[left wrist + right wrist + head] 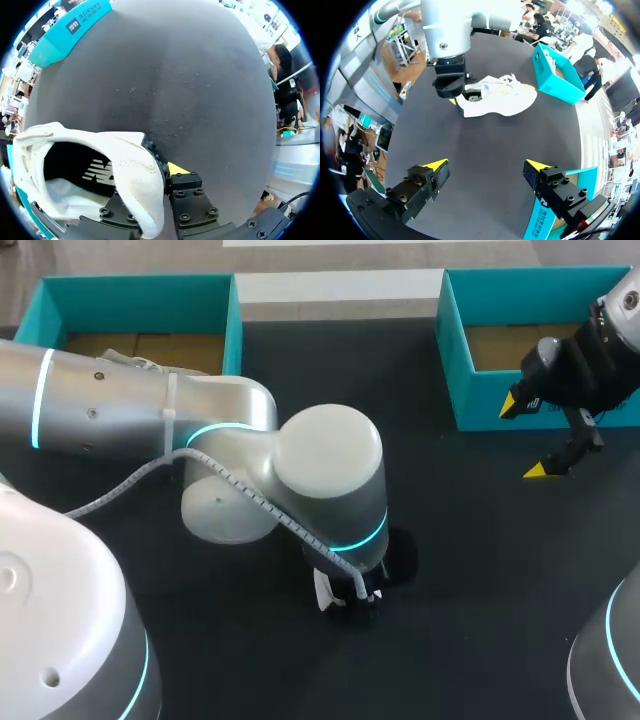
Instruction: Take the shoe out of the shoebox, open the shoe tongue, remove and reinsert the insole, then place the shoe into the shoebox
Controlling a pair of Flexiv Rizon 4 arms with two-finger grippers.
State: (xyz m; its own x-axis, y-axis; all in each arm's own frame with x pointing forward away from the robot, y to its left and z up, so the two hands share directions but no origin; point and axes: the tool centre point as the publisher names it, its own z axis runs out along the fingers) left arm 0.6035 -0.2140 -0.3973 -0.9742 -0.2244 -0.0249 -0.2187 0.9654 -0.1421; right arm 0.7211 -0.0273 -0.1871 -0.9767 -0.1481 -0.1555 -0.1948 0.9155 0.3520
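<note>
A white shoe [125,160] lies on the black table, its opening showing a dark insole [95,172]. My left gripper [152,172] is shut on the shoe's heel collar: one yellow tip shows outside the wall, the other finger is hidden inside the shoe. In the head view my left arm covers nearly all of the shoe [323,590], above the left gripper [350,600]. The right wrist view shows the shoe [505,97] upright, its heel at the left gripper [455,97]. My right gripper [525,438] hangs open and empty beside the right teal shoebox [450,350].
A second teal box [140,290] stands at the back left, with something white partly showing inside. Between the shoe and the right gripper [487,167] is bare black tabletop [485,140]. The right box's corner [545,220] sits close beside the right gripper.
</note>
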